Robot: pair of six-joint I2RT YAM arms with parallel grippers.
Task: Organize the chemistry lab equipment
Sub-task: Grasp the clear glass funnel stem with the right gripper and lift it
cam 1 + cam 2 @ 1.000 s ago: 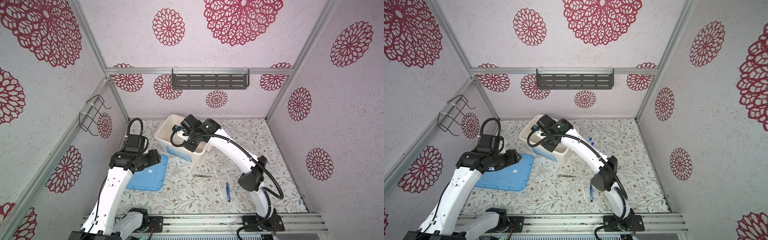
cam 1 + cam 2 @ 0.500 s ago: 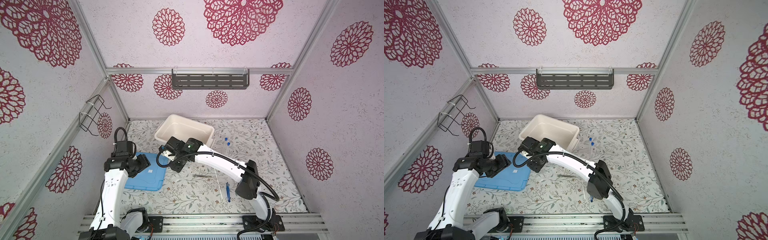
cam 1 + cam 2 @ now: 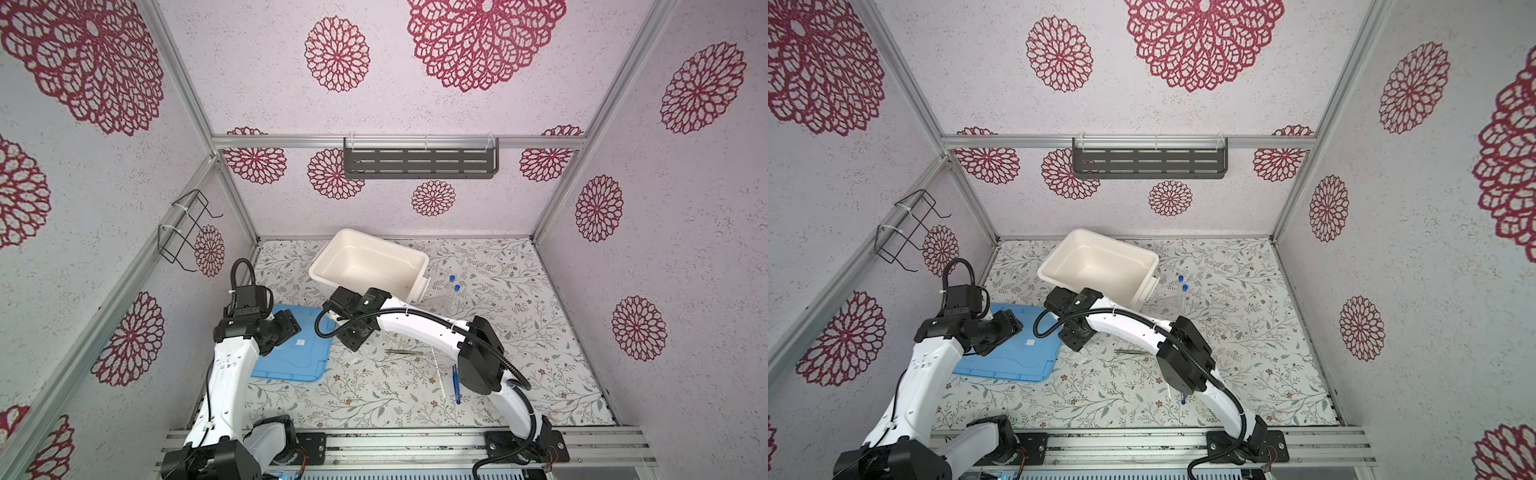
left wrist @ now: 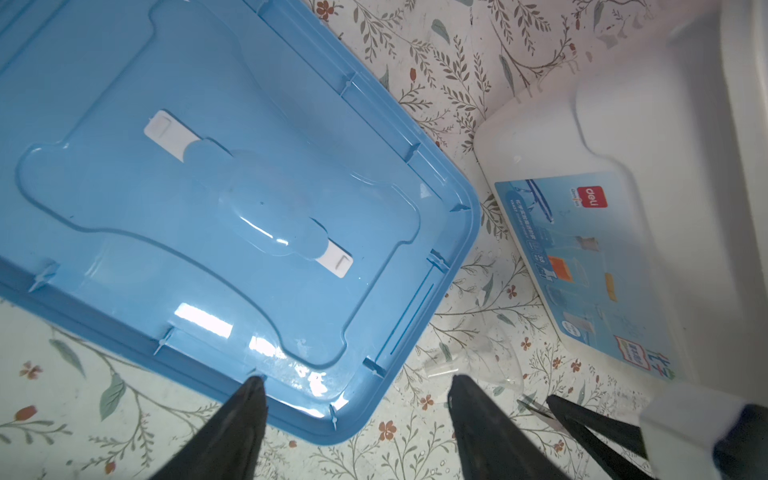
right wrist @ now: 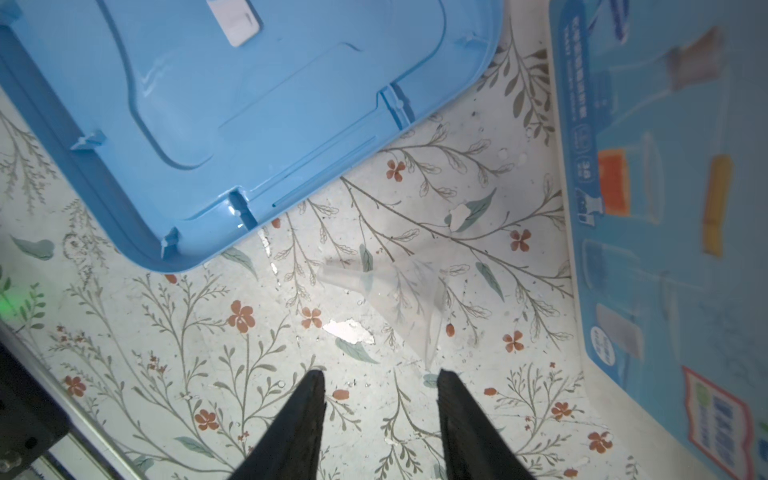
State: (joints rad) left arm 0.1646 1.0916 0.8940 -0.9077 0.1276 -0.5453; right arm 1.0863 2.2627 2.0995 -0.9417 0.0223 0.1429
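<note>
Since the clear funnel [image 5: 395, 291] lies on the bench [image 5: 124, 332] between blue lid [image 5: 249, 104] and white box [image 5: 665, 208], I hover my right end effector [image 5: 382, 376] above it, jaws parted, empty; my left end effector [image 4: 357, 380] gapes empty.

Two test tubes [image 3: 1184, 288] lie beside the white box [image 3: 1096, 266].

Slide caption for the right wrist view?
Open right gripper hovers by a clear funnel lying between the blue lid and labelled box.
</note>
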